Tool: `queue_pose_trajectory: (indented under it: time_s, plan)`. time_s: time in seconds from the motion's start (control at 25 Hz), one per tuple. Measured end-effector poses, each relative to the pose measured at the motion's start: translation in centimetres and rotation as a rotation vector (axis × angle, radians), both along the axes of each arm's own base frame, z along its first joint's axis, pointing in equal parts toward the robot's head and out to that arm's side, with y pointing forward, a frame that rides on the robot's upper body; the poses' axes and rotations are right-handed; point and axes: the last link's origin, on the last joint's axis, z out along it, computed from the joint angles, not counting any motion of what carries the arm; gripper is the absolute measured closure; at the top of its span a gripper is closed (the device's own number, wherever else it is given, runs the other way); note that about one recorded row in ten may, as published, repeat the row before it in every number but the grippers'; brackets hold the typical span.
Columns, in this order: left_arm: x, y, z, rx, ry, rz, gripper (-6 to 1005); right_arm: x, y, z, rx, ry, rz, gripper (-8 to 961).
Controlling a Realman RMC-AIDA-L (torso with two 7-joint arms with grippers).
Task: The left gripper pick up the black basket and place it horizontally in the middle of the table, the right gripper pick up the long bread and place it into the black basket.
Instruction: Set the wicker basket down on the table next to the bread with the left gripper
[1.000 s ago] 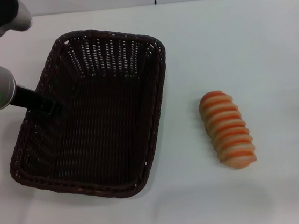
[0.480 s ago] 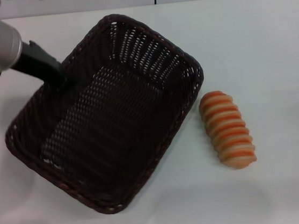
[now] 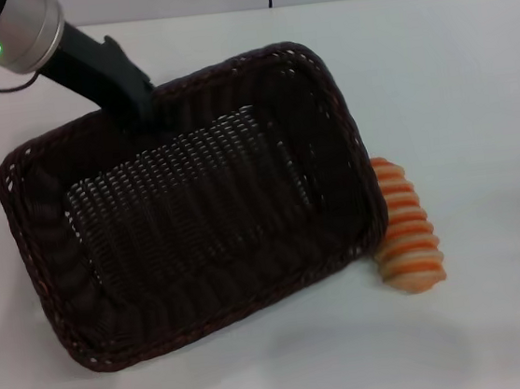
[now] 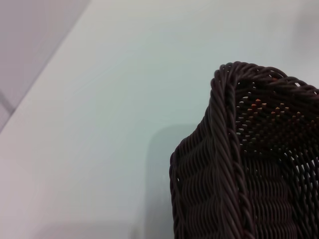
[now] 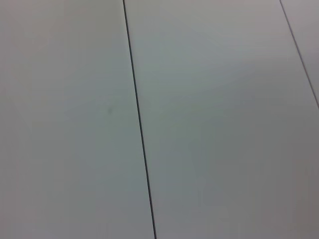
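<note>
Head view gives us the fullest account: the basket [image 3: 198,230], a big rectangular tray of very dark brown-black wicker with rounded corners and a braided rim, fills the middle and left of the frame, lying at a slant with its long side running from lower left to upper right. Its open weave lets pale flecks of the table [image 3: 452,69], smooth and plain white, show through the floor. At the upper left, the left gripper [image 3: 132,101], black below a silver cylinder with a glowing green ring, is clamped on the basket's far rim. The bread [image 3: 409,238], a tan-cream loaf crossed by orange-brown ridges, sits at the basket's lower right corner, partly hidden behind the rim; we cannot tell whether the two touch.

Left wrist view shows us what the head view cannot: the twisted strands of the braid [image 4: 227,149] close up, the ribbed outer wall, and orange glints through the mesh. Right wrist view shows only a pale flat surface crossed by thin dark lines, so the right gripper's state is unknown to us.
</note>
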Motion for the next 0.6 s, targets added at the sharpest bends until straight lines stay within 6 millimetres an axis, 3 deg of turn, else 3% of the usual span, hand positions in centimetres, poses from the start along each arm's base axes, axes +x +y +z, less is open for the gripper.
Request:
queue_pose_trajectory:
  time_s: [0.24, 0.6]
  plan:
    - [1.5, -0.2, -0.3, -0.118, 0.021, -0.100, 809, -0.2, -0.3, -0.1, 0.000, -0.002, 0.011, 260]
    - [2.1, -1.1, -2.7, -0.257, 0.001, -0.156, 787, -0.3, -0.6, -0.1, 0.009, 0.001, 0.016, 261]
